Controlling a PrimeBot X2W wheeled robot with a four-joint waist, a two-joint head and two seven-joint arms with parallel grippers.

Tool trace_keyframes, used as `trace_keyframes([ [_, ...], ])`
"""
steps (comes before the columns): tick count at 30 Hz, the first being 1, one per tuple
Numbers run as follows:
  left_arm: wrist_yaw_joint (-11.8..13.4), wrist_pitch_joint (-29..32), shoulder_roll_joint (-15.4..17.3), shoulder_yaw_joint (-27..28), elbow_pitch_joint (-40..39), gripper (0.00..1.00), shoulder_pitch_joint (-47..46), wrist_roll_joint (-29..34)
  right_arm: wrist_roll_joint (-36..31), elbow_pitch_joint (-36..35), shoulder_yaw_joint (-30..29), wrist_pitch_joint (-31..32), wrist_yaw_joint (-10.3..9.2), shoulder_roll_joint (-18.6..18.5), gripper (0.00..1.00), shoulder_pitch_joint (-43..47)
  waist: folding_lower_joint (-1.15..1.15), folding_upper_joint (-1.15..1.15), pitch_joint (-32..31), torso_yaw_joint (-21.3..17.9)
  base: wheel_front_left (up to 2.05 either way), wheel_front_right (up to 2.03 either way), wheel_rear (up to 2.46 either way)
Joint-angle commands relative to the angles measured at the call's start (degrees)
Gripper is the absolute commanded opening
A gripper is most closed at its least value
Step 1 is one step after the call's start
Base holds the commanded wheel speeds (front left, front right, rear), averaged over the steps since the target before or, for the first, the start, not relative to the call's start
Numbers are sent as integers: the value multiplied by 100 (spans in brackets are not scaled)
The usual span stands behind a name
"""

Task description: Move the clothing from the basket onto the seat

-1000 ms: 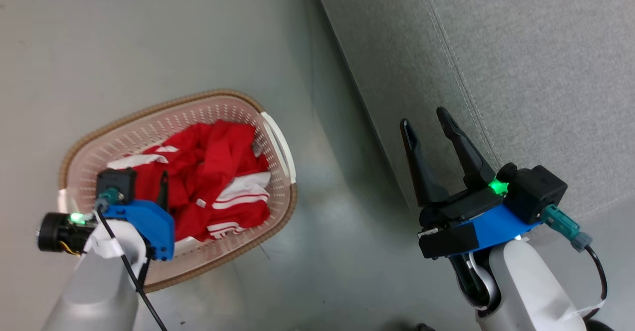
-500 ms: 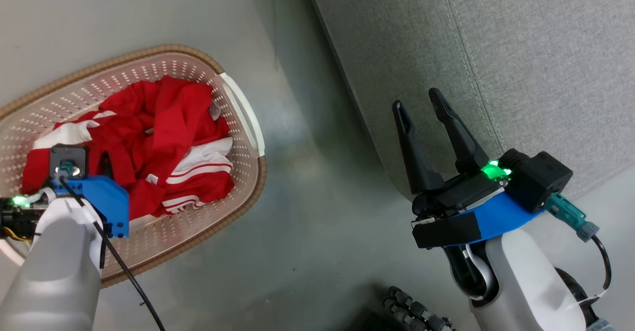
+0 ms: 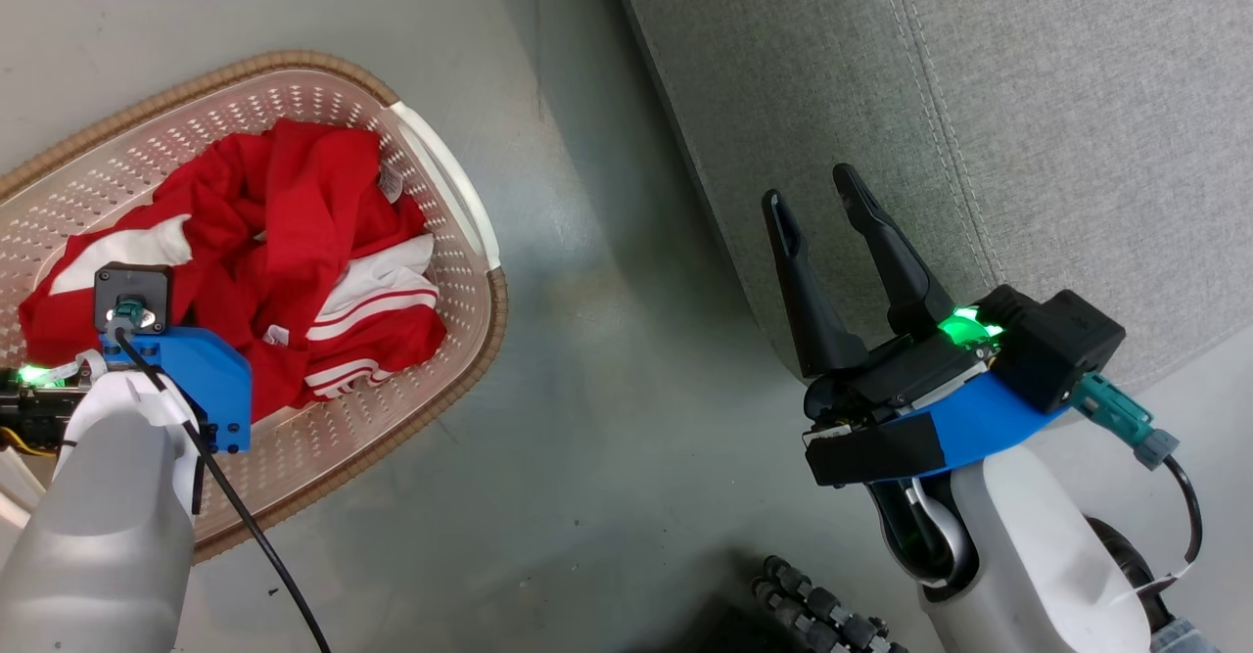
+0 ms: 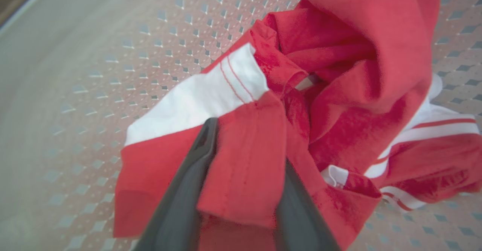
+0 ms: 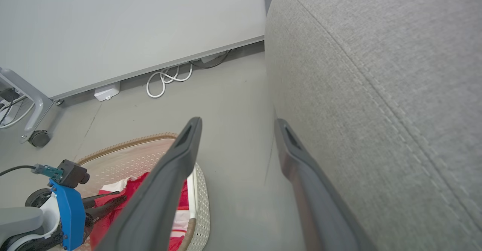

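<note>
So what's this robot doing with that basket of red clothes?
The left gripper is down in the basket, its fingers either side of a fold of the clothing; whether they pinch it tight is unclear. The right gripper hangs open beside the seat, holding nothing. All the red cloth in view lies in the basket.

Illumination: even, diffuse, bright indoor light, with no hard glare. Soft shadow on the floor (image 3: 597, 320) beside the seat (image 3: 979, 95). Head view sharp. Left wrist view soft — clothing (image 4: 339, 93) and basket (image 4: 113, 55) mesh blurred at close range. Wide-angle bending at the edges of both wrist views.
</note>
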Motion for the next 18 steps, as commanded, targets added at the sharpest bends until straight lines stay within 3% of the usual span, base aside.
trace_keyframes([
  [1, -25, -77, 16, -28, 14, 0, -52, 7, 14, -7, 0, -19, 1, -2, 100, -98, -1, 0, -6, 7, 0, 0, 0],
  [18, -187, -188, -115, -165, 194, 0, -144, -128, -46, 44, -17, -19, 1, -2, 100, -114, -1, 0, -146, 91, 0, 0, 0],
])
